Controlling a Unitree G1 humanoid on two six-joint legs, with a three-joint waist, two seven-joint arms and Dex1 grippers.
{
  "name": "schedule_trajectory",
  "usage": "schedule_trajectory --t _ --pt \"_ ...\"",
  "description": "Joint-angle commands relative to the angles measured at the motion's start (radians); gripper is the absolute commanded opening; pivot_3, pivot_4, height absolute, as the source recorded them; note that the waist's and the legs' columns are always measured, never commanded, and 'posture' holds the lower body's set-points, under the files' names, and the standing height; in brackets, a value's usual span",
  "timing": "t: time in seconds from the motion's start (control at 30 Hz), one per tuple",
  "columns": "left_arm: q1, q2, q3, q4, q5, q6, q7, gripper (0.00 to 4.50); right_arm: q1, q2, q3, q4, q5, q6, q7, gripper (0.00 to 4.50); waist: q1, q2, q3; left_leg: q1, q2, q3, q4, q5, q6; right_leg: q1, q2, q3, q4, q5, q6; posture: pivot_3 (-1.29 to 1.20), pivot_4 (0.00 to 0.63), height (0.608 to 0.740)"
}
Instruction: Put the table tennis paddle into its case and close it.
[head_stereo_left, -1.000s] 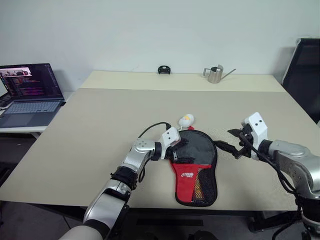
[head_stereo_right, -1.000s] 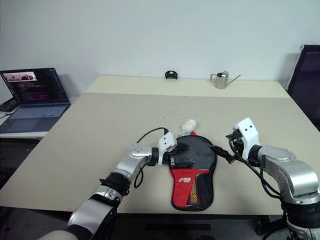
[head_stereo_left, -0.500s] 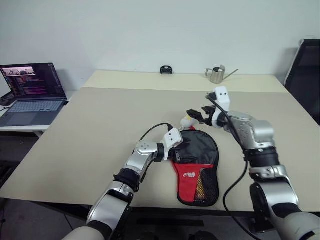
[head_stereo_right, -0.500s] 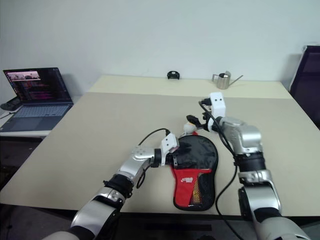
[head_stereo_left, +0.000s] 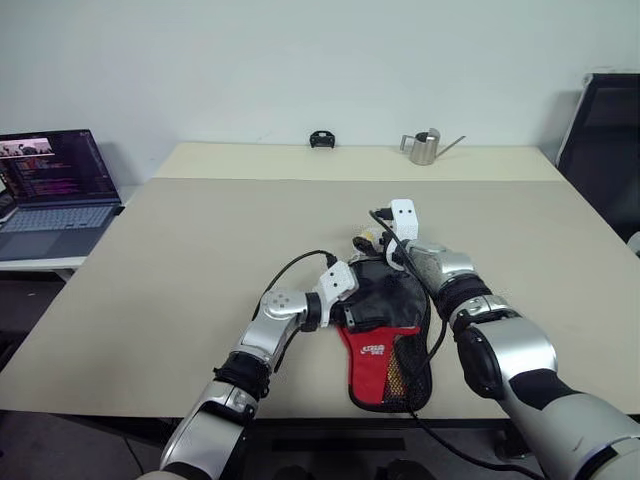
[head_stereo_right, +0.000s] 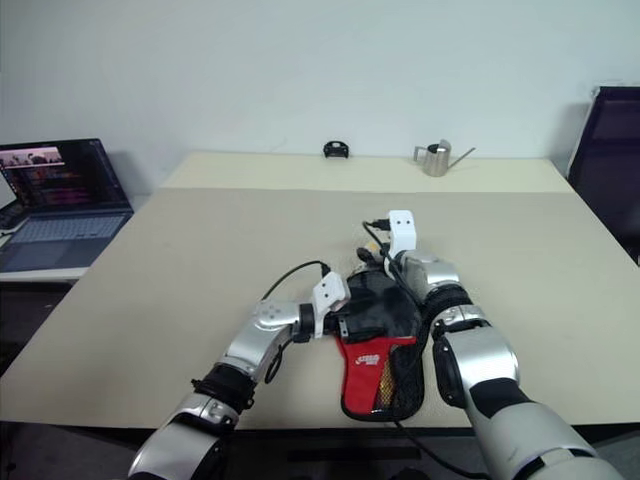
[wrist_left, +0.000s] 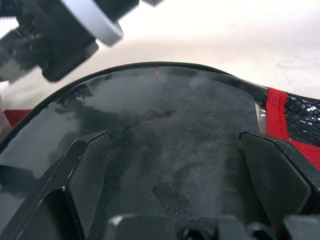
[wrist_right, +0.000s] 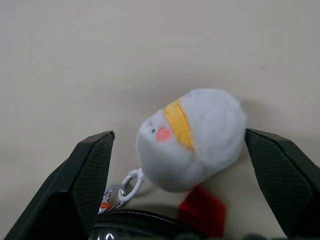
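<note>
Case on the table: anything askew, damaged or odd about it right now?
Nothing stands out. The case lies flat near the table's front edge, its ball charm clipped on at the far end and resting on the table. Both the left hand and right hand are open over it.

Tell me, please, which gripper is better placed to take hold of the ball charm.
The right gripper: it is open with the ball charm between its fingers, while the left gripper faces the case.
</note>
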Motion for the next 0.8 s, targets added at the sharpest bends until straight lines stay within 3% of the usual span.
schedule_trajectory --t 0.03,0.37,0.8 --pt "0.030 0.016 -0.008 -0.037 0.005 0.030 0.009 4.49 -0.049 0.038 0.003 0.035 -0.039 -0.070 -0.015 4.50 -0.001 0.000 0.000 0.000 0.000 0.000 0.000 0.000 0.000 0.000 0.000 0.000 0.000 0.000 0.000 0.00 0.150 0.740" --pt "0.061 0.034 -0.011 -0.095 0.003 0.067 0.027 4.49 -0.058 0.088 0.033 0.079 -0.150 -0.171 -0.080 4.50 -0.002 0.001 0.000 0.001 0.000 0.000 0.000 0.000 0.000 0.000 0.000 0.000 0.000 0.000 0.000 0.00 0.150 0.740" --pt "0.081 0.032 -0.021 -0.123 0.000 0.091 0.037 4.50 -0.041 0.118 0.045 0.080 -0.212 -0.201 -0.131 0.04 -0.003 0.002 0.000 0.001 0.000 0.000 0.000 0.000 0.000 0.000 0.000 0.001 0.001 0.000 0.000 0.00 0.150 0.740"
